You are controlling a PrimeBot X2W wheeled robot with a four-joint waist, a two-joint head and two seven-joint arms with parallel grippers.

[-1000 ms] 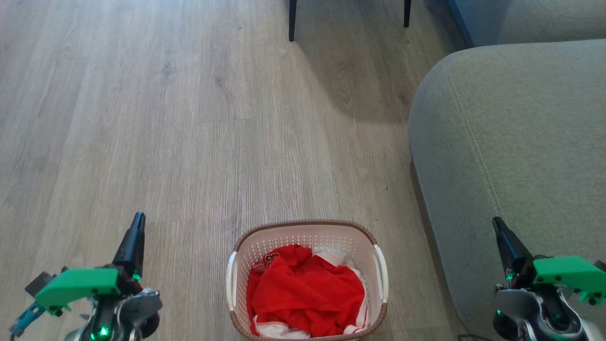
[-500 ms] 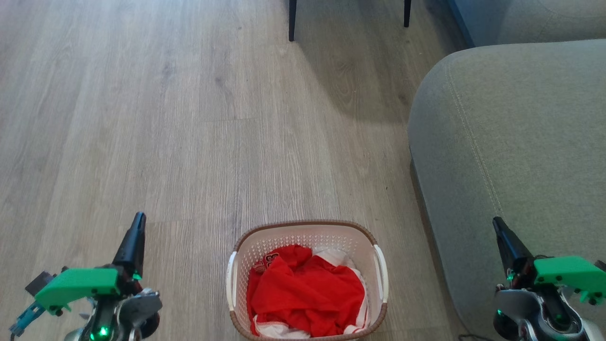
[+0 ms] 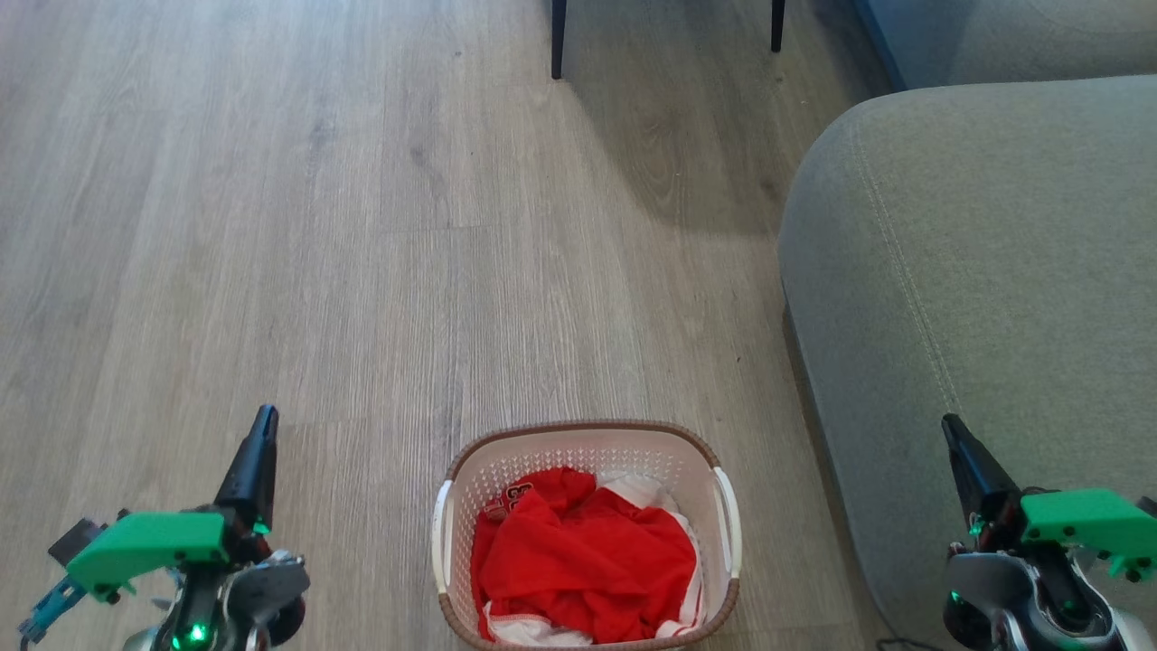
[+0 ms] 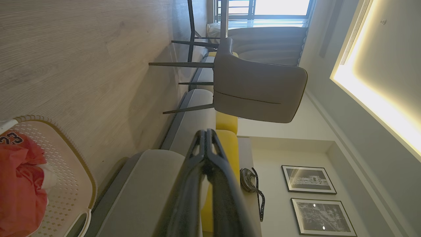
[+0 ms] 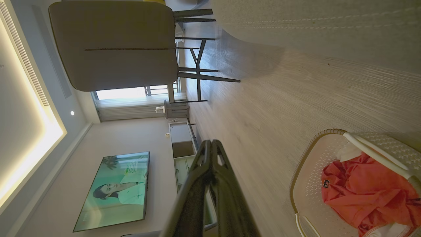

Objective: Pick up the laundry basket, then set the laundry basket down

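Note:
The laundry basket [image 3: 470,463] stands on the wood floor at the bottom centre of the head view, white and perforated with a brown rim, white side handles and red-and-white clothes inside. My left gripper [image 3: 265,418] hangs well to its left, shut and empty, fingertips together in the left wrist view [image 4: 206,132]. My right gripper [image 3: 949,425] is off to the basket's right, over the sofa edge, also shut and empty [image 5: 210,142]. The basket shows at the left wrist view's lower left [image 4: 70,174] and the right wrist view's lower right [image 5: 306,184].
A grey sofa [image 3: 976,271] fills the right side, close to the basket. Dark chair legs [image 3: 558,41] stand at the far top centre; a grey chair [image 4: 256,89] shows in the left wrist view. Open wood floor [image 3: 271,226] spreads ahead and left.

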